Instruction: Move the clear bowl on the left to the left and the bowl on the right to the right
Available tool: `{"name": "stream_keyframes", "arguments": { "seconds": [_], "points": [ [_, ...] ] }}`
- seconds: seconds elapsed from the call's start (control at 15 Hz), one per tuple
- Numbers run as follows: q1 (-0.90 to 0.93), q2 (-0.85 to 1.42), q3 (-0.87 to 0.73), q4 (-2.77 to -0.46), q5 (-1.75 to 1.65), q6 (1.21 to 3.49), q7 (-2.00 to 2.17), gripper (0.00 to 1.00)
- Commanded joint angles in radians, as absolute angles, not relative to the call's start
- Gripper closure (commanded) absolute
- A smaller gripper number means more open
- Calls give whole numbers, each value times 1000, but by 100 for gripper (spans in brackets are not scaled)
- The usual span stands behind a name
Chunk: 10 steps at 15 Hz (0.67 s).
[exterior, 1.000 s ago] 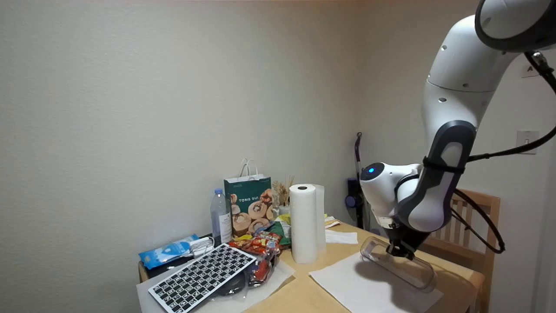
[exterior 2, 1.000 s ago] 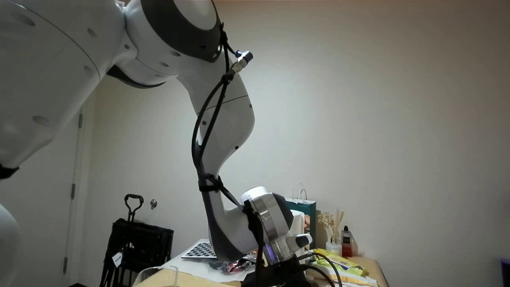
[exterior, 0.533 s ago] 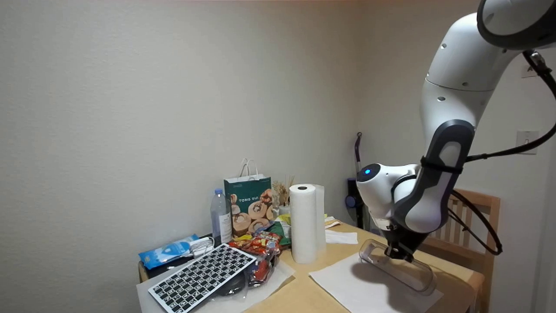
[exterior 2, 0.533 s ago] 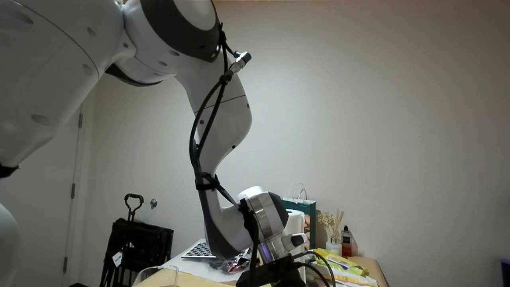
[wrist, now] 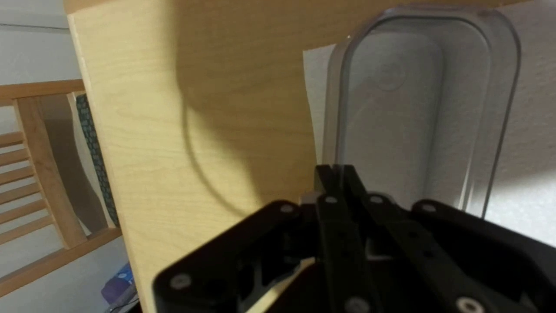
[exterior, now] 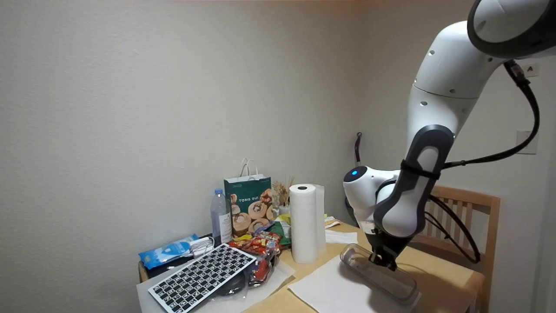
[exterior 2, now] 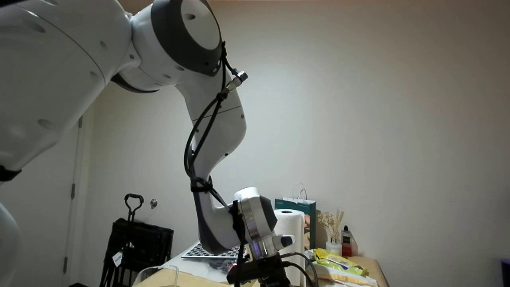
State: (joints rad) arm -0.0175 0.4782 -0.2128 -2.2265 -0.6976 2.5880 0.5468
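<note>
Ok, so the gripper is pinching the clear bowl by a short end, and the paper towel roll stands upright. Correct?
Not a short end: in the wrist view the gripper pinches the clear bowl by one of its long sides. The paper towel roll does stand upright.

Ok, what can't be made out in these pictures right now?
Held clear bowl: its near end is hidden behind the gripper in the wrist view.
Second clear bowl: cut off by the bottom edge in an exterior view, so its full shape can't be told.
In that view the same edge cuts off the gripper's lower end.
Bottle label: print too small to read in an exterior view.
</note>
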Motion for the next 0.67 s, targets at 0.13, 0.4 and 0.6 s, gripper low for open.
{"name": "stream_keyframes", "arguments": {
  "seconds": [0.13, 0.4, 0.6],
  "points": [
    [2, 559, -138, -2124, -488, 2526, 354, 99],
    [81, 573, -147, -2050, -459, 2398, 357, 99],
    [127, 530, -182, -2022, -509, 2257, 375, 99]
  ]
}}
